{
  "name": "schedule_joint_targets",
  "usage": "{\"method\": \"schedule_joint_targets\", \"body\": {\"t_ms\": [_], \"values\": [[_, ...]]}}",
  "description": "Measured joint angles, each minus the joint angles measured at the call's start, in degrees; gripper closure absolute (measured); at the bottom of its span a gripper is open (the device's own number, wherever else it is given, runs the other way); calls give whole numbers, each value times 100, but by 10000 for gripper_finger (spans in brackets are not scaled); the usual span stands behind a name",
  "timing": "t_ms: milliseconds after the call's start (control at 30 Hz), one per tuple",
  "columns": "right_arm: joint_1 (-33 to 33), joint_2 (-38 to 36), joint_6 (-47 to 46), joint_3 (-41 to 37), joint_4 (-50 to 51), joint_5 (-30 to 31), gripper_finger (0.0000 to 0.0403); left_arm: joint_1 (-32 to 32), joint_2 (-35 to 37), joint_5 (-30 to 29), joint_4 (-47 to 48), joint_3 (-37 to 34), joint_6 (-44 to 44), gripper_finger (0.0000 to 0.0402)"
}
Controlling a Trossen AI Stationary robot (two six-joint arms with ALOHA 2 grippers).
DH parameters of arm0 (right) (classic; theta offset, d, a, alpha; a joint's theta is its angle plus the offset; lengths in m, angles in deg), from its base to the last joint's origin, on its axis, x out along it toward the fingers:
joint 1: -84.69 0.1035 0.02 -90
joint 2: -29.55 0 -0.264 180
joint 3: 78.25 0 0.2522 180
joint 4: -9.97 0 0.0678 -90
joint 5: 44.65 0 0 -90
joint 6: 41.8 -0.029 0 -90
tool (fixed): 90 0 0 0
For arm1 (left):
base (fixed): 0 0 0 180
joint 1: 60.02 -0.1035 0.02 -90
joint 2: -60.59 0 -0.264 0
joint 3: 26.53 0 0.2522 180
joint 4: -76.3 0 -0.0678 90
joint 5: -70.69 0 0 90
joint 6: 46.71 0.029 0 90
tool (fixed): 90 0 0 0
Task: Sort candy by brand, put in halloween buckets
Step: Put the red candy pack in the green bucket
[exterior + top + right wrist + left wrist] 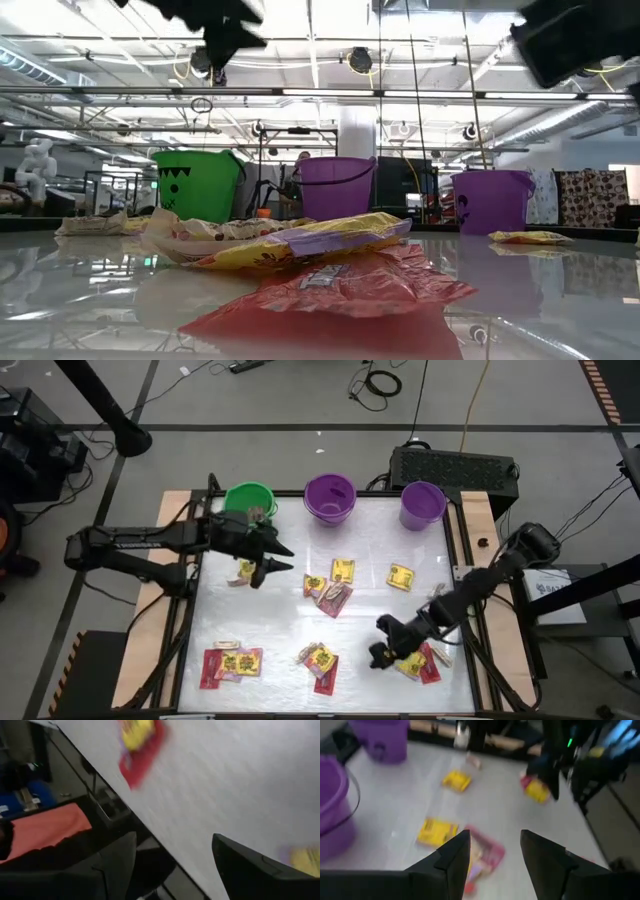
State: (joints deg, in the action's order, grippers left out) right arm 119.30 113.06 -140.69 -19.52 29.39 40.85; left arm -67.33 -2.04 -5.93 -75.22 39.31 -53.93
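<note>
Three buckets stand in a row along the far edge of the bench: a green bucket with a black jack-o'-lantern face at the left, a deep purple bucket in the middle, and a paler lavender bucket at the right. Taking the purple bucket as the mark, the left tool hangs just near-left of it, beside the green bucket, its two fingers spread apart with nothing between them; one yellow candy lies directly under it. Near and far left of the purple bucket sits a cluster of red and yellow packets, with one small tan piece at its far side; how many packets overlap there cannot be counted. Straight toward the near edge from the purple bucket lie about two yellow squares and a red packet touching them, and farther on a second small heap of yellow over red. To the right, one lone yellow packet lies below the lavender bucket. The right tool is low over the bench, near-right of the purple bucket, fingers parted and holding nothing, just beside a red-and-yellow pair. The print on the wrappers is too small to read. Beyond the bench's far edge, behind the lavender bucket, sits a black box, and cables trail on the floor.
</note>
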Motion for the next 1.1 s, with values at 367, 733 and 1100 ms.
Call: {"method": "schedule_joint_targets", "body": {"t_ms": [367, 733, 1100], "values": [[1710, -2, -1867, 8, 436, 434, 151, 976, 0, -1885, -894, 0, -904, 219], [2515, -4, -2187, 236, 2486, 319, 151, 1541, -546, -2567, -1824, 4, -2355, 219], [2666, 798, -1880, 247, 2600, 489, 151, 2277, -824, -2826, -1861, 4, -3583, 219]]}}
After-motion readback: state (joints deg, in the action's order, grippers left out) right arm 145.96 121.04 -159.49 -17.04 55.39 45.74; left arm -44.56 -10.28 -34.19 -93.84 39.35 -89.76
